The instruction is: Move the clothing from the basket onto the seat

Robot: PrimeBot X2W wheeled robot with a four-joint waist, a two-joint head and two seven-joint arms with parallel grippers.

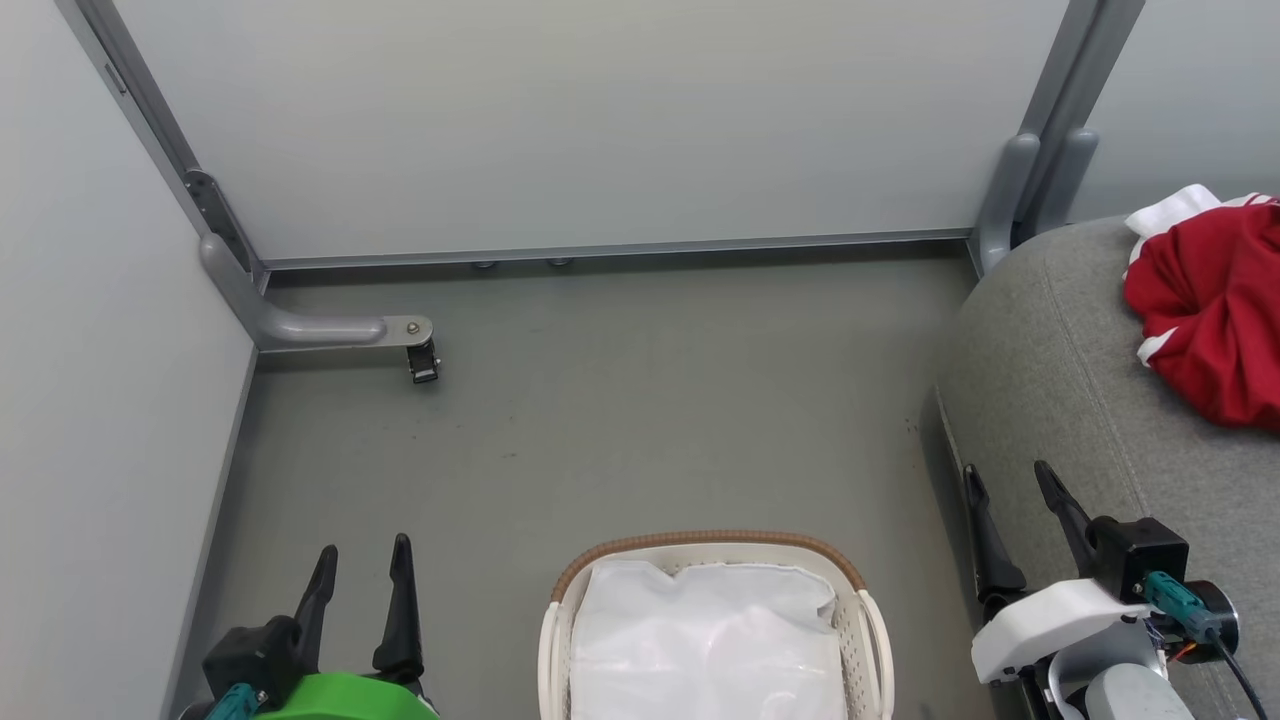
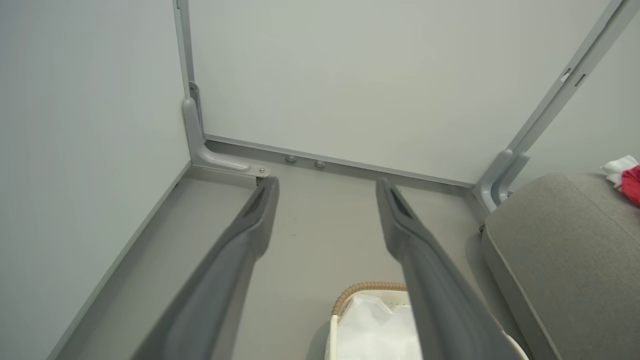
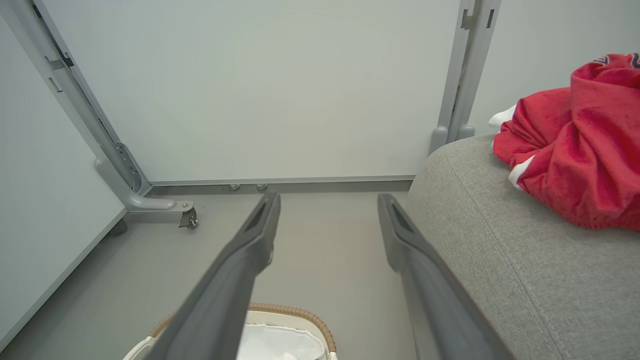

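Note:
The red clothing (image 1: 1215, 310) with white trim lies bunched on the grey seat (image 1: 1050, 370) at the right; it also appears as the clothing (image 3: 575, 150) on the seat (image 3: 500, 240) in the right wrist view, and as a small edge of clothing (image 2: 631, 184) on the seat (image 2: 565, 250). The cream basket (image 1: 560, 610) with a brown rim stands on the floor at the bottom centre, showing a white glossy sheet (image 1: 705, 640) inside. My left gripper (image 1: 362, 560) is open at the lower left, left of the basket. My right gripper (image 1: 1010, 475) is open by the seat's front edge, holding nothing.
Pale partition walls close the space at the back and left. A grey partition foot with a caster (image 1: 423, 362) juts onto the floor at the back left. Another grey post (image 1: 1020, 200) stands at the back right corner beside the seat.

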